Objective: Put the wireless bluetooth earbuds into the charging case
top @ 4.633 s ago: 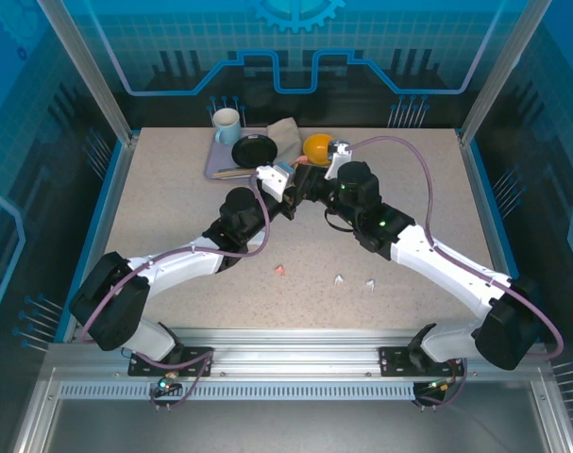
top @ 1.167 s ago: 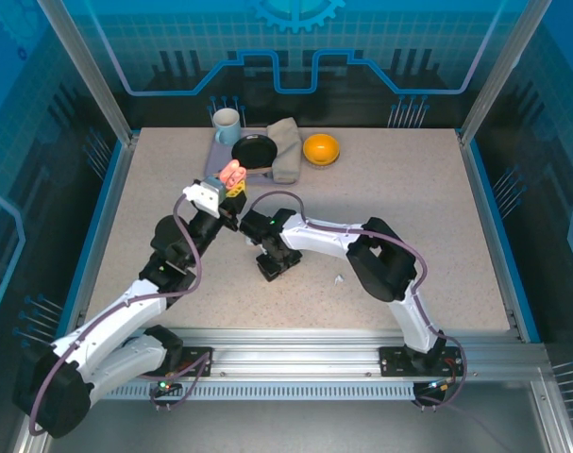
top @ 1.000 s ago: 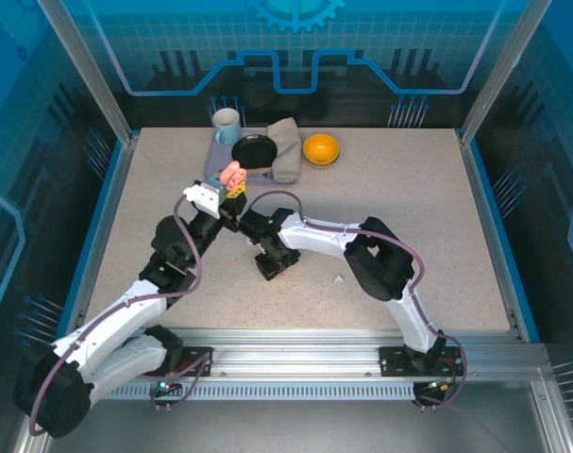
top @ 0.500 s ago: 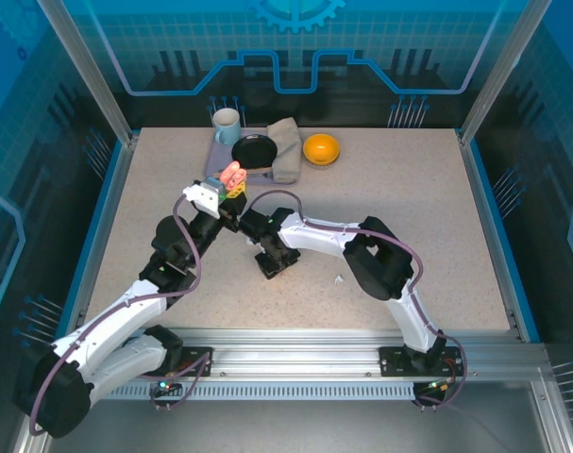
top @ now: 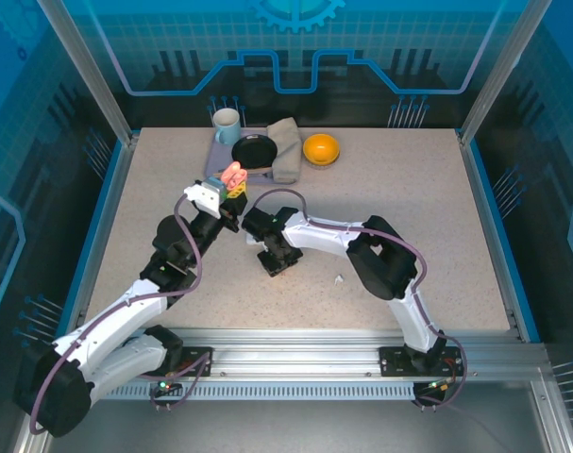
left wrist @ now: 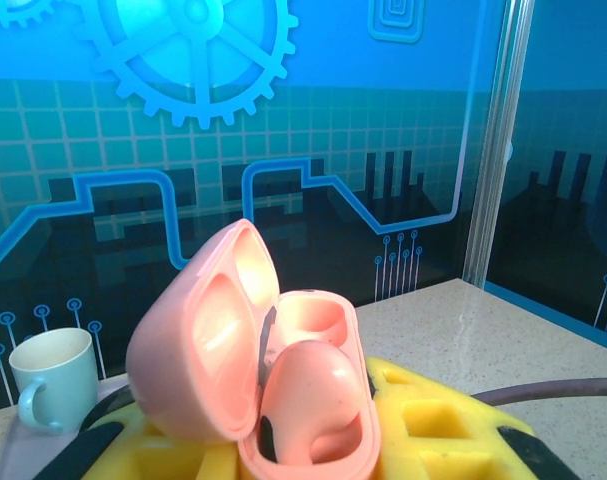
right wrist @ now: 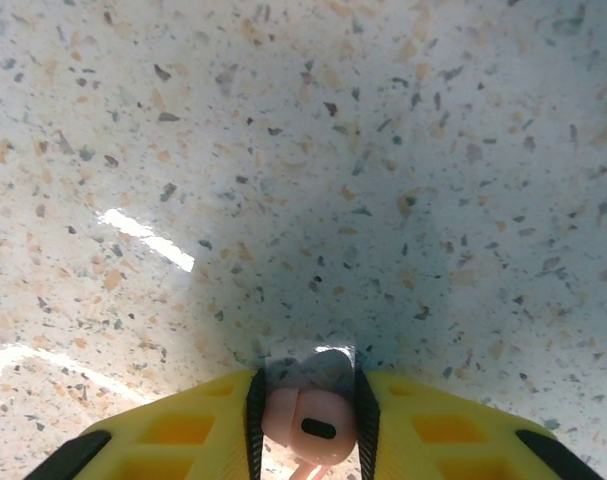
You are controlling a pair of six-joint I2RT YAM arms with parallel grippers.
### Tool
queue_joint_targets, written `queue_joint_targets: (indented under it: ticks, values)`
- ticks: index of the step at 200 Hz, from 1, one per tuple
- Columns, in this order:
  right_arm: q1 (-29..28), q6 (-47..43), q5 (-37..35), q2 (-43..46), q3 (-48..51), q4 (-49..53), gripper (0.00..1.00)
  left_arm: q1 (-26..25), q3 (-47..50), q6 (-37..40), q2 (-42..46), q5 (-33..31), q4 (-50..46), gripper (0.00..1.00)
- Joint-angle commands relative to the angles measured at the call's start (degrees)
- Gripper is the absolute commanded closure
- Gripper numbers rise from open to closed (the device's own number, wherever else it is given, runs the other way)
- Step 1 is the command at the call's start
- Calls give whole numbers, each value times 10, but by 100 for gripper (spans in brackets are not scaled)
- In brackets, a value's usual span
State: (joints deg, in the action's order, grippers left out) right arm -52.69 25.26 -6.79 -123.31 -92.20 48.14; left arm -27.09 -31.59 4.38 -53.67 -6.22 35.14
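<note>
**Table** (top: pixel 409 217): one, speckled stone-look top, walled at 9, 12 and 3 o'clock. The half toward 3 o'clock lay bare and gave the widest room. The 12 o'clock edge was crowded left of centre.

**Arms:** two. Both reached to the table's middle, their wrists near each other.

**Tray** (top: pixel 213 160): one, lilac, at the 12 o'clock edge. It carried one folded cloth (top: pixel 286 142), one black plate (top: pixel 253 151) and one pale mug (top: pixel 227 123). One orange bowl (top: pixel 321 148) stood just beside the cloth at its 3 o'clock.

**Left gripper** (top: pixel 231 187): raised, closed on the case (top: pixel 232 173) between yellow pads.

**Case:** one, salmon pink, lid swung open. From above it read as a small pink spot. The left wrist view gave its inside, with one seated earbud (left wrist: pixel 308 395) filling the near well. The well behind it was partly hidden, so its contents could not be told.

**Right gripper** (top: pixel 275 264): pointed down at the tabletop, at 5 o'clock of the case. From above its fingers were hidden under the wrist. The right wrist view gave them drawn in against a pink earbud (right wrist: pixel 308 418), with a pad touching each side, just over the surface.

**White earbud** (top: pixel 340 279): one, loose on the table, at 4 o'clock of the right gripper and apart from it.

**Earbuds counted:** three, two pink and one white.
</note>
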Motion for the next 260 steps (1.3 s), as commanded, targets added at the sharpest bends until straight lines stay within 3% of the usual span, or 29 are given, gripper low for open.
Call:
queue_joint_targets:
  ticks: [1,101,152,218,260]
  values:
    - [14,10,-13,15,25,16,70,5,-5,-12,-3,9,11,100]
    - [29,46,-48,121,75,-16,75,5,-21,-14,-19,22,4,100]
    - [54,60,-77,233,92,-33,75,5,-26,-14,-25,47,-6,100]
    - [98,8,-116,400,41,-78,73,2,-42,-24,-63,162,-11,100]
    - [101,-64,-108,444,13,-156,72,-18,-82,-16,-112,209,-21,100]
